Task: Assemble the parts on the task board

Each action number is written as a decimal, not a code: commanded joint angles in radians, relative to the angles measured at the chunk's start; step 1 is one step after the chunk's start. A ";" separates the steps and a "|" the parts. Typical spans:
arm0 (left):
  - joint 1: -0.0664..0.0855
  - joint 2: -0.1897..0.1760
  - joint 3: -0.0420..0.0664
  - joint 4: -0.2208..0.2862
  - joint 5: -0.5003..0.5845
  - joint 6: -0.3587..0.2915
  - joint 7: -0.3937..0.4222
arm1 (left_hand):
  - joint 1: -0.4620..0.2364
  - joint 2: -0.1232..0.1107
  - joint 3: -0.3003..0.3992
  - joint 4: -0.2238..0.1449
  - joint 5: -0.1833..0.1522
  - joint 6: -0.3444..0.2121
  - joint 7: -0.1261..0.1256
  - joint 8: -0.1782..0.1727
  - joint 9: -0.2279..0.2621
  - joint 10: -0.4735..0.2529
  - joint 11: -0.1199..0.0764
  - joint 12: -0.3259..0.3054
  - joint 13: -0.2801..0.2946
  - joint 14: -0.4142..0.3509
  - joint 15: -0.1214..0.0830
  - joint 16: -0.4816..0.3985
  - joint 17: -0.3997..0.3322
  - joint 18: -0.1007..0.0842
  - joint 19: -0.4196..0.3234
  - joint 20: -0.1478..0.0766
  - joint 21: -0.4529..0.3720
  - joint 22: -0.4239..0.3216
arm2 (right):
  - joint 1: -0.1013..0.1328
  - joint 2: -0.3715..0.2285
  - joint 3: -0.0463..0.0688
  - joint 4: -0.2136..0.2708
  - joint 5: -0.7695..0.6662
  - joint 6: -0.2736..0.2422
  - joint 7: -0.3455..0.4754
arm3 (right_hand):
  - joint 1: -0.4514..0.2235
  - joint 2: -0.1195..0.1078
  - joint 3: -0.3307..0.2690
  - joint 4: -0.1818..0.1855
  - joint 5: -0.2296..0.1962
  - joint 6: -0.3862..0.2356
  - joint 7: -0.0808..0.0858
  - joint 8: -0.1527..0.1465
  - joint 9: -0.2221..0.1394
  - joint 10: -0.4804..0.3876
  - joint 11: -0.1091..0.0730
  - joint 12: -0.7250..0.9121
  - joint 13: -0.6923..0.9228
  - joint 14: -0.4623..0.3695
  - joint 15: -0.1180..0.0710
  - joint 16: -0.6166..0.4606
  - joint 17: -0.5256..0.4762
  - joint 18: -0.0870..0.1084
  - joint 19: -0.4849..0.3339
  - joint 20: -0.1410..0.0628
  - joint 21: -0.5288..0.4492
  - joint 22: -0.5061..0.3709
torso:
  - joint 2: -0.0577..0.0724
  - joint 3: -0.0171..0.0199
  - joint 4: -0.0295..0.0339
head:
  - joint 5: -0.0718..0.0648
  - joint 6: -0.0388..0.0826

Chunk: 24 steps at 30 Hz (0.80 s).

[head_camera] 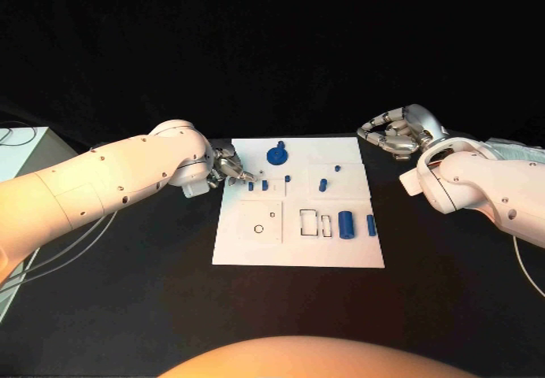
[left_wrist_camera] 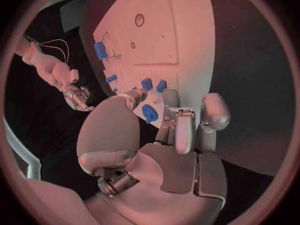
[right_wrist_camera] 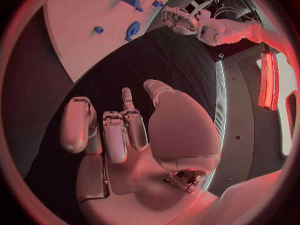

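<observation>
Right at the left hand's [head_camera: 223, 170] fingertips [left_wrist_camera: 185, 130], on the left part of the white board [head_camera: 256, 244], sit small blue pieces [head_camera: 257, 186]. Its fingers look bent over one, but I cannot tell if they hold it. Next it must pinch one. Farther off, the right hand [head_camera: 393, 132] hovers, fingers curled, holding nothing.

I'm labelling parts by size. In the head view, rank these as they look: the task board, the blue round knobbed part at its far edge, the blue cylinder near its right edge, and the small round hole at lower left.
1. task board
2. blue knobbed part
3. blue cylinder, only slightly smaller
4. round hole
</observation>
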 commanded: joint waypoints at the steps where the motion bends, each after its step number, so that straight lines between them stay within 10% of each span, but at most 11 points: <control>1: -0.006 -0.008 0.019 0.018 0.042 -0.042 0.016 | 0.002 0.011 -0.016 -0.001 -0.002 -0.010 -0.002 0.001 -0.004 -0.026 0.002 -0.009 -0.023 0.034 0.006 -0.007 0.083 0.018 -0.015 0.000 -0.011 -0.013 | -0.001 -0.001 0.000 0.002 0.001 0.005 0.009 | 0.001 0.011 -0.007 -0.002 0.005 -0.009 0.000 0.003 0.001 0.053 0.006 -0.001 0.191 0.091 0.005 -0.005 0.226 0.004 -0.002 0.001 -0.004 -0.001 | 0.000 -0.0002 -0.0005 | -0.001 0.002; 9: -0.012 -0.021 0.044 0.038 0.183 -0.152 0.210 | 0.071 0.027 -0.062 -0.003 0.007 -0.115 0.042 -0.013 -0.032 -0.171 0.046 -0.043 -0.066 -0.110 0.047 -0.132 -0.147 0.068 -0.196 0.036 -0.214 -0.255 | -0.002 -0.002 0.000 0.001 0.001 0.003 0.010 | 0.001 0.011 -0.007 -0.002 0.005 -0.009 0.000 0.003 0.001 0.053 0.006 -0.001 0.191 0.091 0.005 -0.005 0.226 0.004 -0.002 0.001 -0.004 -0.001 | 0.000 0.0003 -0.0002 | -0.003 0.007; 12: -0.013 -0.017 0.045 0.041 0.191 -0.211 0.305 | 0.216 0.052 -0.014 -0.028 0.014 -0.136 0.052 -0.019 -0.060 -0.240 0.057 -0.070 -0.093 -0.249 0.059 -0.245 -0.336 0.092 -0.298 0.050 -0.342 -0.386 | -0.002 -0.002 0.000 0.001 0.001 0.002 0.010 | 0.001 0.011 -0.007 -0.002 0.005 -0.009 0.000 0.003 0.001 0.053 0.006 -0.001 0.191 0.091 0.005 -0.005 0.226 0.004 -0.002 0.001 -0.004 -0.001 | 0.000 0.0007 0.0005 | -0.007 0.011; 14: -0.016 -0.011 0.041 0.042 0.163 -0.253 0.373 | 0.352 0.053 0.077 -0.099 0.013 -0.130 0.064 -0.031 -0.090 -0.279 0.064 -0.105 -0.124 -0.328 0.064 -0.304 -0.430 0.092 -0.316 0.053 -0.367 -0.400 | -0.002 -0.001 0.000 0.001 0.002 0.000 0.012 | 0.001 0.011 -0.007 -0.002 0.005 -0.010 0.000 0.004 0.001 0.052 0.006 -0.003 0.190 0.091 0.005 -0.006 0.224 0.004 -0.002 0.001 -0.006 -0.002 | 0.000 0.0010 0.0002 | -0.008 0.014; 18: -0.022 0.010 0.022 0.039 0.053 -0.332 0.491 | 0.409 0.026 0.150 -0.178 0.005 -0.101 0.082 -0.077 -0.166 -0.300 0.086 -0.182 -0.205 -0.410 0.081 -0.327 -0.509 0.090 -0.359 0.065 -0.329 -0.361 | -0.002 0.000 0.000 -0.001 0.003 -0.003 0.015 | 0.001 0.011 -0.007 -0.002 0.006 -0.011 0.000 0.004 0.001 0.049 0.006 -0.010 0.185 0.088 0.005 -0.011 0.218 0.008 -0.008 0.001 -0.020 -0.013 | 0.000 -0.0001 -0.0005 | -0.012 0.023; 24: -0.045 0.054 0.001 0.017 -0.160 -0.397 0.588 | 0.371 -0.003 0.124 -0.189 -0.011 -0.094 0.082 -0.115 -0.222 -0.344 0.097 -0.260 -0.272 -0.455 0.094 -0.321 -0.558 0.092 -0.399 0.080 -0.317 -0.343 | -0.002 0.002 0.000 -0.003 0.007 -0.008 0.020 | 0.006 0.011 -0.005 -0.002 0.007 -0.017 0.002 0.005 0.002 0.019 0.007 -0.074 0.146 0.073 0.006 -0.039 0.183 0.019 -0.033 0.002 -0.077 -0.057 | 0.001 -0.0014 -0.0018 | -0.020 0.033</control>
